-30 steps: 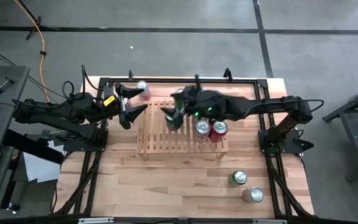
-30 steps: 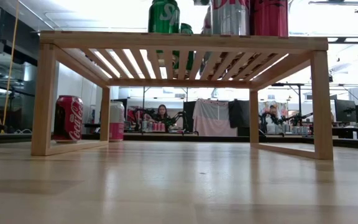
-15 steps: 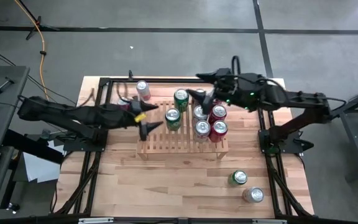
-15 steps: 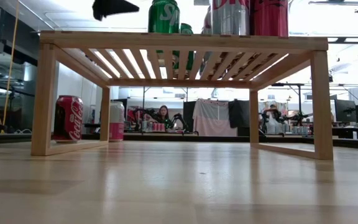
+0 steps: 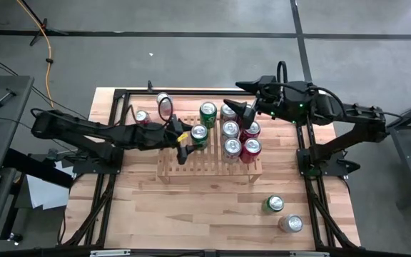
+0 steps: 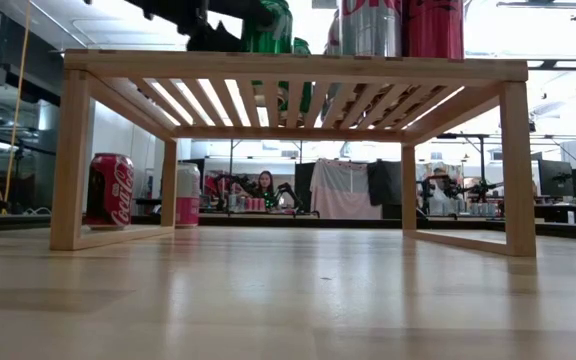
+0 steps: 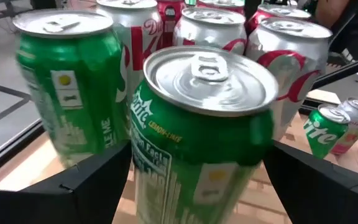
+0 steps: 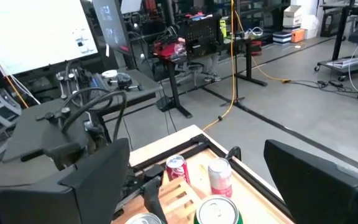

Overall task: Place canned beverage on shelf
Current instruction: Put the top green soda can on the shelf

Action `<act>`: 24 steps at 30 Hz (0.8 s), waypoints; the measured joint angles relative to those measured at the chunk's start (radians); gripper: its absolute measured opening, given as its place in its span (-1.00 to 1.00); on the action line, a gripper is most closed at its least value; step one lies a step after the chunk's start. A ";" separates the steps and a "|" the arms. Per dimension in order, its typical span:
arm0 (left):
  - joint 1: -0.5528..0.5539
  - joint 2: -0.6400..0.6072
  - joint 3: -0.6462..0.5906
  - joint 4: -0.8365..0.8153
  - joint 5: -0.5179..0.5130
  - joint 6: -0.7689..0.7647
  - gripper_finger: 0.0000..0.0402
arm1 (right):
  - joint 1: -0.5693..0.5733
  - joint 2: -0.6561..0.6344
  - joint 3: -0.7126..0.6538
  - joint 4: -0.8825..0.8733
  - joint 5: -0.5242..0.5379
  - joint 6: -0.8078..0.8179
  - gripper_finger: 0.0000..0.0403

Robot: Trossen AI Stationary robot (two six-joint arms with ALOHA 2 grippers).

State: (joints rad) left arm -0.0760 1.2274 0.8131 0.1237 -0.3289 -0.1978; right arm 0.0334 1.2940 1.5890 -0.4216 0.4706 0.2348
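Cans are standing upright in a cluster on the far right part of the shelf point(image 5: 205, 158), the low slatted wooden rack that is sitting on the table point(image 5: 191, 214). Two of them are green, the rest red or silver.

Left gripper point(image 5: 188, 143) is reaching across the shelf from its left side, and its fingers point(image 7: 92, 180) are standing spread on either side of the nearer green can point(image 5: 198, 135), which is resting on the slats; in the left wrist view that can point(image 7: 201, 124) is filling the gap between the two fingers, and whether they are touching it cannot be told. Just behind it on the shelf, the second green can point(image 5: 207, 113) is standing.

Right gripper point(image 5: 245, 113) is hanging above the far right corner of the shelf, over the red and silver cans, with its fingers spread and holding nothing.

Off the shelf, beyond its far left corner, a red can point(image 5: 142, 118) and a pink can point(image 5: 164, 105) are standing on the table. Well apart from the shelf, towards the table's near right corner, a green can point(image 5: 273, 205) and a silver can point(image 5: 290, 223) are standing.
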 joint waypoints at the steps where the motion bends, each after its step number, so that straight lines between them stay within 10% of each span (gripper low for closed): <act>1: 0.007 0.013 0.000 0.012 0.008 0.000 0.74 | 0.000 0.002 0.000 -0.004 0.000 0.000 0.78; 24: 0.024 0.090 0.003 0.256 -0.049 0.034 0.44 | 0.000 0.002 -0.001 -0.023 -0.001 0.011 0.78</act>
State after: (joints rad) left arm -0.0525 1.3172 0.8157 0.3798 -0.3784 -0.1635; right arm 0.0334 1.2964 1.5883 -0.4446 0.4694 0.2457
